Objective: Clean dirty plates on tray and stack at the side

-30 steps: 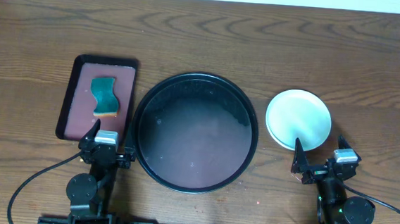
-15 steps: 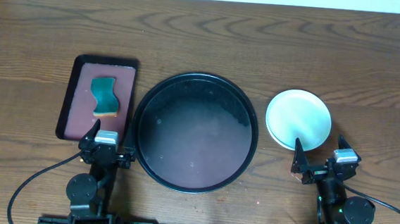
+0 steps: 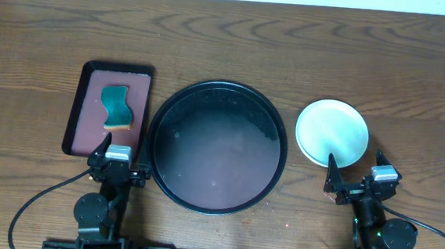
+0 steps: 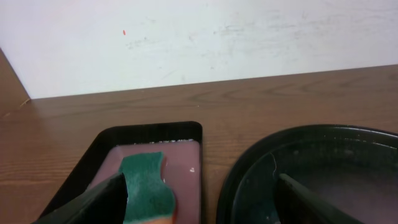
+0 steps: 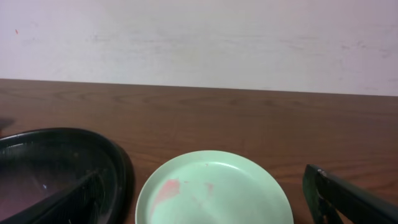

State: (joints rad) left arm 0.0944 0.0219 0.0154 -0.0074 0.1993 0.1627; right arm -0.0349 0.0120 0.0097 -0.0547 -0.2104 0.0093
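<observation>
The round black tray [image 3: 270,124] sits mid-table with no plates on it; its rim also shows in the left wrist view [image 4: 236,180] and the right wrist view [image 5: 121,168]. A stack of plates [image 3: 332,132] lies to its right, a pale mint-green one on top; in the right wrist view [image 5: 214,190] it carries a faint red smear. How many lie beneath is hidden. My left gripper [image 3: 115,155] is open and empty at the near edge, its fingers framing the left wrist view [image 4: 199,199]. My right gripper [image 3: 355,174] is open and empty just in front of the plates [image 5: 205,199].
A dark red rectangular tray [image 3: 89,103] at the left holds a green sponge [image 3: 115,107] with an orange underside, seen close in the left wrist view [image 4: 148,186]. A white wall [image 4: 199,37] runs along the table's far edge.
</observation>
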